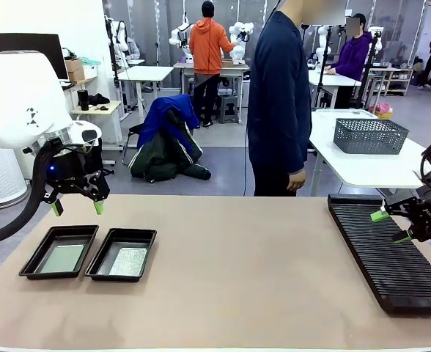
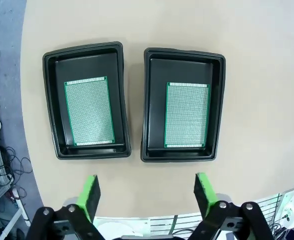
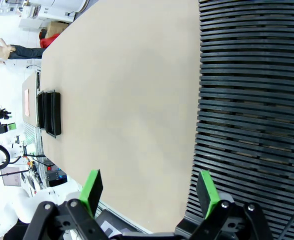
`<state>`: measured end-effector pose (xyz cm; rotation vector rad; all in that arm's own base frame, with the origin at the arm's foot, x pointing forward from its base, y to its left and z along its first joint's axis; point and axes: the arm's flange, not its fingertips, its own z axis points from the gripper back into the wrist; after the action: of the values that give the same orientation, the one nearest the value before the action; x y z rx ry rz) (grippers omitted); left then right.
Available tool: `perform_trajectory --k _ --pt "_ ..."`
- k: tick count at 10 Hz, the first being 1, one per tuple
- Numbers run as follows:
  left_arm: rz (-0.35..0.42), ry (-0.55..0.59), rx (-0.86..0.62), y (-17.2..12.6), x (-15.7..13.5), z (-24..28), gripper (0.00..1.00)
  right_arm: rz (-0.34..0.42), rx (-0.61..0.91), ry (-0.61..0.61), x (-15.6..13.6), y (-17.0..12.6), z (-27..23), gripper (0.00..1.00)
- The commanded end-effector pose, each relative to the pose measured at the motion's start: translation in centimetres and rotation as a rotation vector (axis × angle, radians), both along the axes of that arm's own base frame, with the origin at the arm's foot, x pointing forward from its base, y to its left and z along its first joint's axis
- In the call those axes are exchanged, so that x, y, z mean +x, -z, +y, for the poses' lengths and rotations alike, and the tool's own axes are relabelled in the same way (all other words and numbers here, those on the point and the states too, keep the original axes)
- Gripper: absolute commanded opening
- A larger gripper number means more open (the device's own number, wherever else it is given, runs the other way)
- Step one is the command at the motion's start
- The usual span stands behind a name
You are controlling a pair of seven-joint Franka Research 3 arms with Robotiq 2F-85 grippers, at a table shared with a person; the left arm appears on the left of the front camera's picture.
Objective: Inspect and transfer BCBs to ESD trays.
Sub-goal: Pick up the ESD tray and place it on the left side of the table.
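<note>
Two black ESD trays sit side by side at the table's left, one (image 1: 31, 264) further left and one (image 1: 97, 265) beside it. Each holds a flat BCB: a pale green board (image 1: 61, 258) and a silvery one (image 1: 129, 262). From the left wrist view both trays (image 2: 52, 100) (image 2: 217, 105) lie below with green boards (image 2: 89, 111) (image 2: 186, 114) on their floors. My left gripper (image 1: 78, 207) (image 2: 148, 195) hangs open above the trays, holding nothing. My right gripper (image 1: 390, 225) (image 3: 149, 192) stands open and empty over the edge of the slotted rack.
A long black ribbed rack (image 1: 388, 249) (image 3: 252, 100) runs along the table's right side. A person (image 1: 278, 95) stands at the far edge, arm hanging. A grey mesh basket (image 1: 369, 136) rests on a white table behind. The tan tabletop (image 1: 237, 271) stretches between trays and rack.
</note>
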<state>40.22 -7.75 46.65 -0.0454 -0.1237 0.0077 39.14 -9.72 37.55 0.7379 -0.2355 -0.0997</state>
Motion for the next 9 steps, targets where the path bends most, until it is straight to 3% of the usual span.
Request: perform_trajectory --k 1,9 --pt "-0.001 -0.002 -0.001 0.18 0.09 0.0 1.0 0.0 0.005 0.002 -0.16 0.03 0.0 1.0" --pt "-0.001 -0.002 -0.001 0.18 0.09 0.0 1.0 0.0 0.005 0.002 -0.16 0.03 0.0 1.0"
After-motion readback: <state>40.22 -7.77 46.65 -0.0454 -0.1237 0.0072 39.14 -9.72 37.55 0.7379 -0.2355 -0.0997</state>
